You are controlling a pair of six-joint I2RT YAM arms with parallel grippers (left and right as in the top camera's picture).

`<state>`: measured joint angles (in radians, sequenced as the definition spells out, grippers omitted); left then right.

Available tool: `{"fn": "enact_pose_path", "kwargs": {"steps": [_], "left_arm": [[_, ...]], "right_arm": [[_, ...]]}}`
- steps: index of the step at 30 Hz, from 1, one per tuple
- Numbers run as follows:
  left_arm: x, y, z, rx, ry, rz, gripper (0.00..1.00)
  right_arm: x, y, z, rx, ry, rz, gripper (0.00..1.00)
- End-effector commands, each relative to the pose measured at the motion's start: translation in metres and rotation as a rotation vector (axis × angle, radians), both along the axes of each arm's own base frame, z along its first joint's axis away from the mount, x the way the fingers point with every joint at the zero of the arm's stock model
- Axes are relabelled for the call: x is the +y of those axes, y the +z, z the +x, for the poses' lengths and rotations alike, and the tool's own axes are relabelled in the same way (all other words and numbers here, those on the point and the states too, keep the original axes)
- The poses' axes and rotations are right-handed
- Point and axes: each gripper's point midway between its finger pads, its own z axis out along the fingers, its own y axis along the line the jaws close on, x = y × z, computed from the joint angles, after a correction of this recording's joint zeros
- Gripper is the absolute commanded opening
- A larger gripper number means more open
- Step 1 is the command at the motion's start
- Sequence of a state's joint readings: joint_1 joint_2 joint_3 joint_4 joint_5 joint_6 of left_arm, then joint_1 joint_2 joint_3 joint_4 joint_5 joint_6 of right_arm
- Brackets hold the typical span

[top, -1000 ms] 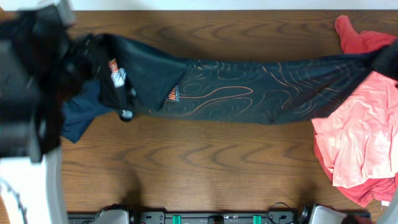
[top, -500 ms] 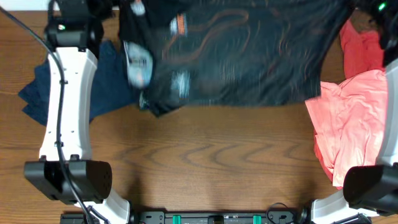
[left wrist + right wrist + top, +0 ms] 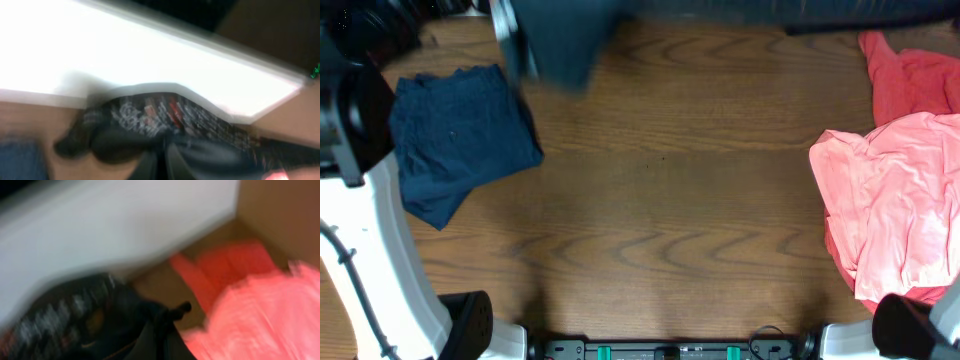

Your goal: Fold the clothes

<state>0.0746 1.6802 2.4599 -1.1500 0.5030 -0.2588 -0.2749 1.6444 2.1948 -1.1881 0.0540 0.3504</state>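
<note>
The black jersey (image 3: 560, 40) was only a dark smear running off the top edge of the overhead view, its print unreadable. Both wrist views were streaked with blur, the logos illegible. The pink shirts (image 3: 890, 200) were cut off at the right edge.

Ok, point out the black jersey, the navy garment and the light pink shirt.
black jersey (image 3: 560, 45), overhead view, its blurred left end
navy garment (image 3: 460, 135), overhead view, middle of the cloth
light pink shirt (image 3: 890, 200), overhead view, middle of its front
</note>
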Motion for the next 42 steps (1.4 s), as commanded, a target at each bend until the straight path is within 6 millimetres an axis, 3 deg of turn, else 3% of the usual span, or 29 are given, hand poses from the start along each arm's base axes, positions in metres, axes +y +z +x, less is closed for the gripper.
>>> {"fn": "enact_pose_path", "kwargs": {"steps": [1,7,14,19,23,25,27,30,35,42], "left_arm": [[-0.005,-0.085,-0.002,0.299,-0.084,0.044,0.06],[-0.009,-0.193,-0.059,0.785,-0.198,0.061,0.06],[-0.01,-0.281,-0.119,1.158,-0.271,0.046,0.06],[-0.013,-0.31,-0.165,1.245,-0.277,0.032,0.06],[-0.014,-0.311,-0.2,1.224,-0.265,0.04,0.06],[-0.013,-0.309,-0.207,1.177,-0.235,0.051,0.06],[-0.012,-0.308,-0.2,1.093,-0.224,0.068,0.06],[-0.01,-0.305,-0.174,0.952,-0.201,0.092,0.06],[-0.005,-0.309,-0.116,0.806,-0.118,0.067,0.06],[0.007,-0.334,-0.036,0.681,-0.02,0.058,0.06]], "right_arm": [[-0.016,-0.063,-0.006,0.235,-0.023,-0.036,0.01],[-0.001,-0.16,-0.054,0.608,0.003,0.069,0.01],[0.016,-0.242,-0.106,0.903,0.025,0.167,0.01],[0.025,-0.275,-0.136,1.034,0.019,0.211,0.01],[0.028,-0.278,-0.148,1.067,0.019,0.221,0.01],[0.028,-0.275,-0.147,1.046,0.014,0.218,0.01],[0.028,-0.273,-0.139,1.0,0.02,0.214,0.01],[0.028,-0.273,-0.12,0.917,0.032,0.212,0.02],[0.017,-0.27,-0.077,0.745,0.032,0.169,0.01],[0.008,-0.264,-0.028,0.562,0.041,0.124,0.01]]}}
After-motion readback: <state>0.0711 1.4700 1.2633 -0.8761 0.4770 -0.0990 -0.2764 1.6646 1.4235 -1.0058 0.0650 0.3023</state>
